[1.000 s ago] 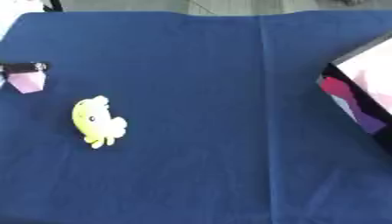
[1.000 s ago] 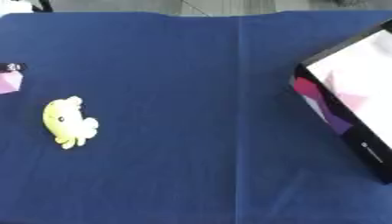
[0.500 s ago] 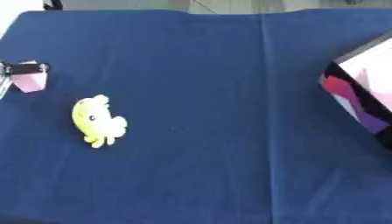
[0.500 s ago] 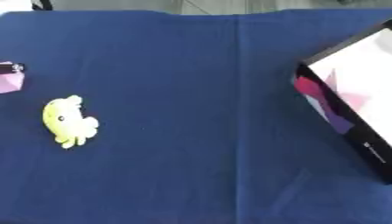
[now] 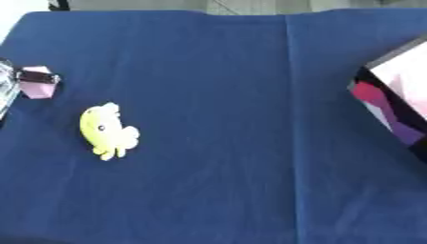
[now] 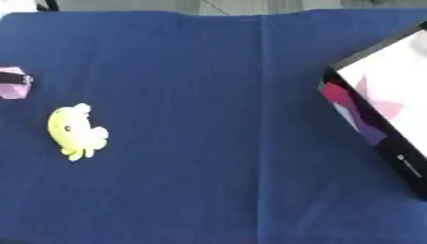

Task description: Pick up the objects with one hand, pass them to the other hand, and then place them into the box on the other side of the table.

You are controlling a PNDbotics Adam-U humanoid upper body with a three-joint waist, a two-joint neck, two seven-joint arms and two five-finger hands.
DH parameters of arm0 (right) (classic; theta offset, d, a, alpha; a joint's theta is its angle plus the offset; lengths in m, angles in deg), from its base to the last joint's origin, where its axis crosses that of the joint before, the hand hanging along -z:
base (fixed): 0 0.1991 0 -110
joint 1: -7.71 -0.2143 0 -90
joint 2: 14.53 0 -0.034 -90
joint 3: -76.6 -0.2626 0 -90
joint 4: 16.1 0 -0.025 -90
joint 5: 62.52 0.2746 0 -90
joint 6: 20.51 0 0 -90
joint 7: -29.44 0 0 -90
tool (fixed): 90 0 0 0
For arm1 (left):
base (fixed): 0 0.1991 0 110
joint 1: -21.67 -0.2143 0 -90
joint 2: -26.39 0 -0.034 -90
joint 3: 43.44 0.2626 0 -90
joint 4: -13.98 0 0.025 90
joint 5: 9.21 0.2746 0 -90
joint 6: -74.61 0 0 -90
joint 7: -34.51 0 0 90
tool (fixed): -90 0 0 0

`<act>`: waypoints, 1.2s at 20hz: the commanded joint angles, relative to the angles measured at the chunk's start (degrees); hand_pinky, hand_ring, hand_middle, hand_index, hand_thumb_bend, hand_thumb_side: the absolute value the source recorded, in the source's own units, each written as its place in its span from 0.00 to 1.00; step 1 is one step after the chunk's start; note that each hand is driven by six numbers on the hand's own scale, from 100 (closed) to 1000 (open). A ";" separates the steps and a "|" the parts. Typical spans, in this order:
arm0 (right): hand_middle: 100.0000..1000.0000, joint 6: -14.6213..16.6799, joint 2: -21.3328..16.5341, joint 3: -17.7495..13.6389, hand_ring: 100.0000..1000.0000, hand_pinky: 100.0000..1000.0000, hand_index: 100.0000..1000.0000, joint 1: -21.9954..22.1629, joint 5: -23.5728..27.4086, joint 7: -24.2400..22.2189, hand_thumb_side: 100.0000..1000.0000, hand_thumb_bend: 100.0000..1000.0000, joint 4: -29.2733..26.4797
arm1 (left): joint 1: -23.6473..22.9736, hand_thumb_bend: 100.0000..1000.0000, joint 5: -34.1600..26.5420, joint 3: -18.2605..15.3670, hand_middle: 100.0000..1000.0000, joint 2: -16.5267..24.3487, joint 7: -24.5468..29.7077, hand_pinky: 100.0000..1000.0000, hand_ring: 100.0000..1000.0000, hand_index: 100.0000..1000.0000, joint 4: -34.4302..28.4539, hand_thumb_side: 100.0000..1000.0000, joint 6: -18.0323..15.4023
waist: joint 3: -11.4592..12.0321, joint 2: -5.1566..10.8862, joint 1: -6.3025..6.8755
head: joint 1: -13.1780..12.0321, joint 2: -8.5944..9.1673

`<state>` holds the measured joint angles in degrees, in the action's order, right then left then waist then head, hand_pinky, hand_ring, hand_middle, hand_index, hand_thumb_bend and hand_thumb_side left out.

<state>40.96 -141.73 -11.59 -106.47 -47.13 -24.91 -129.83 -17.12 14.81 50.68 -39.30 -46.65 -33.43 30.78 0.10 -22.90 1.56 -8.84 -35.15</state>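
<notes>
A yellow soft toy [image 5: 106, 130] with small legs lies on the blue cloth at the left. Up and to its left is a small pink block [image 5: 37, 88] with a dark finger of my left hand across its top. A silver and dark sliver of my left hand [image 5: 5, 86] shows at the left edge, right beside that block; how it holds the block is hidden. The box [image 6: 385, 102], black-rimmed with a white and pink inside, stands tilted at the right edge. My right hand shows in neither view.
The blue cloth [image 5: 217, 62] covers the whole table, with a straight crease running front to back right of centre. A pale floor strip shows past the far edge.
The pink block with the dark finger across it has crept a little to the right, further into view. The yellow toy and the box have stayed put.
</notes>
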 commanded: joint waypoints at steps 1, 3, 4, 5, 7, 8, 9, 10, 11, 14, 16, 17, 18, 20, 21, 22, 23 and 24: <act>0.75 -11.43 -1.44 -0.74 0.78 0.66 0.79 -0.19 0.31 12.10 0.16 0.08 -0.86 | 1.30 0.31 1.99 -0.62 0.80 1.18 1.13 0.91 0.92 0.77 -0.10 0.26 0.16 | 0.07 1.72 0.03 | -0.15 -0.06; 0.75 -11.47 -1.43 -0.70 0.78 0.66 0.79 -0.07 0.37 12.21 0.16 0.08 -0.86 | 1.41 0.24 2.70 -0.71 0.80 1.13 1.48 0.90 0.92 0.76 -0.11 0.22 0.28 | 0.08 1.77 0.05 | -0.19 -0.17; 0.75 -11.52 -1.43 -0.68 0.78 0.66 0.79 -0.01 0.38 12.26 0.16 0.08 -0.86 | 1.49 0.20 3.00 -0.76 0.80 1.14 1.55 0.90 0.91 0.75 -0.14 0.21 0.37 | 0.10 1.80 0.04 | -0.17 -0.22; 0.75 -11.58 -1.44 -0.66 0.78 0.66 0.79 0.06 0.38 12.30 0.16 0.08 -0.86 | 1.59 0.15 3.27 -0.80 0.79 1.16 1.51 0.90 0.91 0.74 -0.18 0.20 0.48 | 0.14 1.85 0.03 | -0.13 -0.27; 0.75 -11.63 -1.49 -0.62 0.78 0.66 0.79 0.17 0.38 12.32 0.16 0.08 -0.86 | 1.77 0.09 3.74 -0.87 0.79 1.23 1.16 0.90 0.91 0.72 -0.33 0.18 0.81 | 0.26 1.98 0.00 | -0.01 -0.47; 0.75 -11.62 -1.53 -0.61 0.78 0.66 0.80 0.23 0.36 12.29 0.16 0.08 -0.86 | 1.87 0.06 3.87 -0.89 0.79 1.27 0.95 0.89 0.90 0.71 -0.46 0.18 0.93 | 0.33 2.06 -0.02 | 0.04 -0.54; 0.75 -11.56 -1.58 -0.64 0.78 0.66 0.80 0.29 0.33 12.23 0.16 0.07 -0.86 | 1.96 0.03 3.92 -0.88 0.78 1.34 0.76 0.89 0.90 0.70 -0.67 0.17 1.00 | 0.43 2.16 -0.04 | 0.09 -0.61; 0.75 -11.51 -1.63 -0.69 0.78 0.66 0.80 0.35 0.32 12.16 0.16 0.07 -0.86 | 2.04 0.00 3.91 -0.83 0.77 1.42 0.59 0.88 0.89 0.68 -0.95 0.17 1.04 | 0.55 2.27 -0.06 | 0.15 -0.69; 0.75 -11.46 -1.69 -0.74 0.78 0.66 0.80 0.40 0.31 12.08 0.17 0.07 -0.86 | 2.12 0.00 3.83 -0.72 0.77 1.56 0.44 0.88 0.89 0.67 -1.36 0.17 1.02 | 0.70 2.39 -0.10 | 0.21 -0.79; 0.75 -11.57 -1.86 -0.82 0.78 0.66 0.80 0.45 0.26 11.85 0.17 0.06 -0.86 | 2.11 0.00 3.55 0.05 0.75 2.10 0.34 0.86 0.87 0.63 -3.57 0.15 0.64 | 1.16 2.78 -0.19 | 0.31 -0.93; 0.75 -11.77 -1.94 -0.84 0.79 0.66 0.80 0.61 0.27 11.80 0.17 0.06 -0.86 | 1.94 0.00 3.37 0.94 0.74 2.67 0.87 0.85 0.85 0.61 -6.05 0.13 0.14 | 1.52 3.07 -0.23 | 0.35 -1.06; 0.75 -11.84 -1.99 -0.83 0.79 0.66 0.80 0.68 0.27 11.77 0.17 0.05 -0.86 | 1.85 0.00 3.34 1.34 0.73 2.99 1.26 0.85 0.85 0.60 -7.34 0.13 0.03 | 1.67 3.20 -0.24 | 0.34 -1.10; 0.75 -11.87 -2.06 -0.82 0.79 0.66 0.80 0.71 0.25 11.72 0.17 0.05 -0.86 | 1.77 0.00 3.32 1.70 0.73 3.27 1.68 0.84 0.84 0.59 -8.64 0.13 -0.07 | 1.80 3.35 -0.24 | 0.34 -1.14; 0.75 -11.88 -2.21 -0.82 0.79 0.66 0.80 0.73 0.12 11.48 0.17 0.06 -0.86 | 1.46 0.00 2.86 2.28 0.72 3.87 2.60 0.84 0.82 0.59 -11.74 0.13 -0.43 | 2.03 3.65 -0.27 | 0.38 -1.16; 0.75 -11.81 -2.31 -0.84 0.79 0.66 0.80 0.70 0.03 11.30 0.17 0.07 -0.86 | 1.08 0.00 2.37 2.69 0.72 4.34 3.03 0.83 0.82 0.59 -13.95 0.13 -0.84 | 2.15 3.78 -0.28 | 0.47 -1.15; 0.75 -11.70 -2.42 -0.83 0.79 0.67 0.80 0.64 -0.08 11.03 0.16 0.08 -0.86 | 0.40 0.00 1.60 3.20 0.71 5.00 3.45 0.83 0.81 0.59 -16.99 0.14 -1.40 | 2.27 3.92 -0.29 | 0.64 -1.15; 0.75 -11.59 -2.52 -0.79 0.79 0.67 0.80 0.55 -0.24 10.69 0.16 0.08 -0.86 | -0.47 0.00 0.66 3.63 0.71 5.70 3.68 0.83 0.80 0.59 -20.36 0.14 -1.94 | 2.38 4.04 -0.31 | 0.82 -1.18; 0.76 -11.44 -2.62 -0.66 0.79 0.67 0.80 0.43 -0.46 10.22 0.16 0.09 -0.86 | -1.52 0.00 -0.62 4.01 0.69 6.37 3.68 0.82 0.78 0.59 -24.12 0.16 -2.69 | 2.48 4.15 -0.31 | 1.07 -1.23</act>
<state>40.43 -141.77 -11.56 -105.49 -47.21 -25.44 -129.84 -19.22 15.22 54.51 -36.33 -43.24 -53.27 28.86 2.54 -20.40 1.32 -8.02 -36.17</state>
